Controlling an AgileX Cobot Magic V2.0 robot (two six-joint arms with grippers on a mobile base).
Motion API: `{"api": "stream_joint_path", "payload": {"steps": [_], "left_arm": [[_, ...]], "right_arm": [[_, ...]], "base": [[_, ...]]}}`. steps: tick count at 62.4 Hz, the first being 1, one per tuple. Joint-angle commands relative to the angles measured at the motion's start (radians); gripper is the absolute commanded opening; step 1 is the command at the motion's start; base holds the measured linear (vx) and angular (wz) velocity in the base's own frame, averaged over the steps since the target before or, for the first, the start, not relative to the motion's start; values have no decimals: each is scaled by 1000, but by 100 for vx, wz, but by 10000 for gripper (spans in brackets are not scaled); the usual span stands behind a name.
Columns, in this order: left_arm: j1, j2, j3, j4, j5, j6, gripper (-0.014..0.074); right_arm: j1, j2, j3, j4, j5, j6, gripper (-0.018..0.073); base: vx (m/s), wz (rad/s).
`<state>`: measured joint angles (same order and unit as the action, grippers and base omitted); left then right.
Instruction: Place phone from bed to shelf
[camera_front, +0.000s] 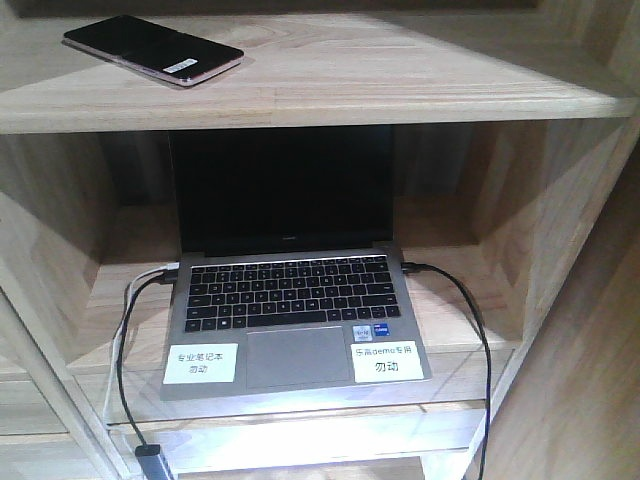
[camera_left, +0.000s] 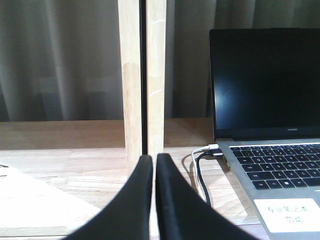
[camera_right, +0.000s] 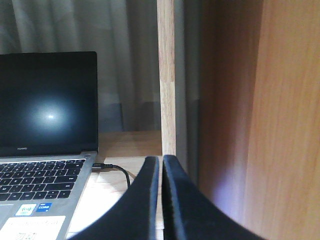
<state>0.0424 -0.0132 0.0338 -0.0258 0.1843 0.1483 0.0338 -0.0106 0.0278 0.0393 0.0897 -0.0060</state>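
Note:
The phone (camera_front: 152, 49), a glossy black slab with a pinkish rim and a white barcode sticker, lies flat on the top board of the light wooden shelf (camera_front: 400, 80), at its left. No gripper is near it. My left gripper (camera_left: 154, 165) is shut with nothing in it, facing a wooden upright (camera_left: 142, 75) of the shelf. In the right wrist view my right gripper (camera_right: 161, 165) is likewise shut and empty, in front of another upright (camera_right: 166, 75). The bed is out of view.
An open grey laptop (camera_front: 290, 310) with a dark screen stands in the compartment below the phone, showing also as the laptop (camera_left: 270, 125) and the laptop (camera_right: 45, 150). Cables (camera_front: 125, 330) run from both its sides. A brown side panel (camera_right: 285, 120) rises at the right.

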Motion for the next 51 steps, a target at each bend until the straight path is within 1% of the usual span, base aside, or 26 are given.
{"api": "stream_joint_path", "payload": {"steps": [1,51], "left_arm": [[-4,-13,-21,-9,-72,-6,1],[-4,-13,-21,-9,-72,-6,1]], "right_arm": [[-7,-12,4,-12,-81,-2,-5],[-7,-12,4,-12,-81,-2,-5]], "base": [[0,0],[0,0]]}}
